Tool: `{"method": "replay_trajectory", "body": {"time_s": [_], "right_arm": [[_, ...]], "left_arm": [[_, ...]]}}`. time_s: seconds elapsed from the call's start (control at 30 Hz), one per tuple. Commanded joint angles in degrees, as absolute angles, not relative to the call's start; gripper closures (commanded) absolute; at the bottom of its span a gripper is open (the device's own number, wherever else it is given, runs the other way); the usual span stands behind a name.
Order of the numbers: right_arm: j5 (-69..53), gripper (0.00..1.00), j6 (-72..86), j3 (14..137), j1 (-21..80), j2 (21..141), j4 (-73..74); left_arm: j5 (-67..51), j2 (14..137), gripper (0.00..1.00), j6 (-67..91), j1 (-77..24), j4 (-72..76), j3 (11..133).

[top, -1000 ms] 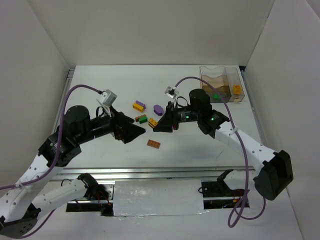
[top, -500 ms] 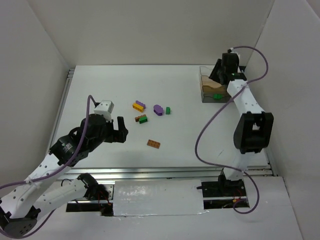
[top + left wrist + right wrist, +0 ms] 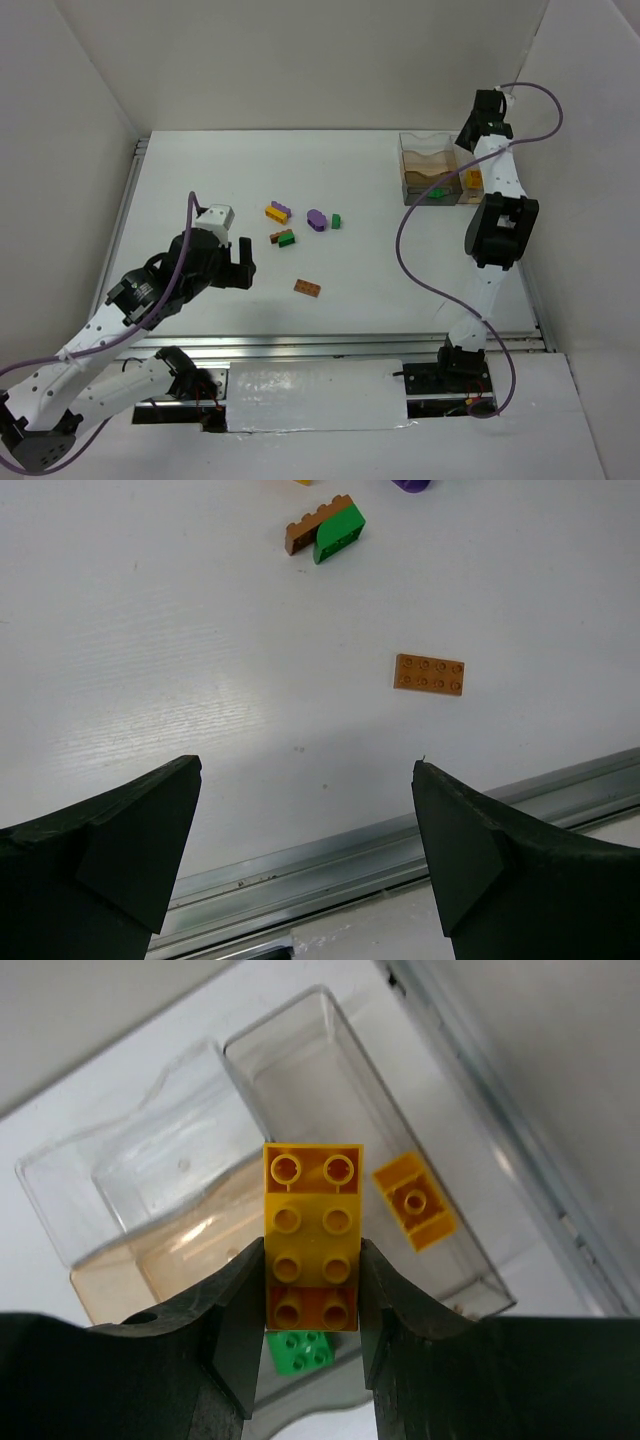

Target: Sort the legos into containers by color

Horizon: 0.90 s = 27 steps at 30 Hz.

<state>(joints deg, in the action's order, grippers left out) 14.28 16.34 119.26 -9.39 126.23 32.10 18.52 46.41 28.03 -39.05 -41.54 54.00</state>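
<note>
**Bright, even light; near parts soft**

Diffuse white light leaves only faint, soft-edged shadows on the tabletop (image 3: 200, 180). The left wrist view shows a pale sheen on its ribbed surface (mid-left), and the left fingers (image 3: 110, 850) are slightly blurred. In the right wrist view the right fingers (image 3: 120, 1380) are soft, the yellow brick (image 3: 312, 1230) sharp, and the clear container (image 3: 330, 1050) carries thin rim highlights.

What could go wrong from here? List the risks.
1. The right gripper holds the yellow brick over a divider of the container. Released here, it might catch on the divider or land beside the green brick rather than the small yellow brick.
2. The brown-green pair looks joined; the open left gripper alone may not split it.
</note>
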Motion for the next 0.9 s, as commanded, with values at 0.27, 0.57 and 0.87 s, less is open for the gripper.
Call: {"method": "replay_trajectory", "body": {"time_s": [0.27, 0.57, 0.87], "right_arm": [[14.9, 0.94, 9.1, 129.0, -12.0, 133.1, 33.3], [13.9, 0.56, 9.7, 128.2, -12.4, 135.6, 32.9], [12.0, 0.29, 10.0, 128.6, -12.4, 134.4, 31.8]], "left_arm": [[15.6, 44.6, 0.01, 25.9, -39.2, -38.7, 54.1], [15.6, 45.4, 0.01, 25.9, -39.2, -38.7, 54.0], [15.5, 46.4, 0.00, 25.9, -39.2, -38.7, 54.0]]}}
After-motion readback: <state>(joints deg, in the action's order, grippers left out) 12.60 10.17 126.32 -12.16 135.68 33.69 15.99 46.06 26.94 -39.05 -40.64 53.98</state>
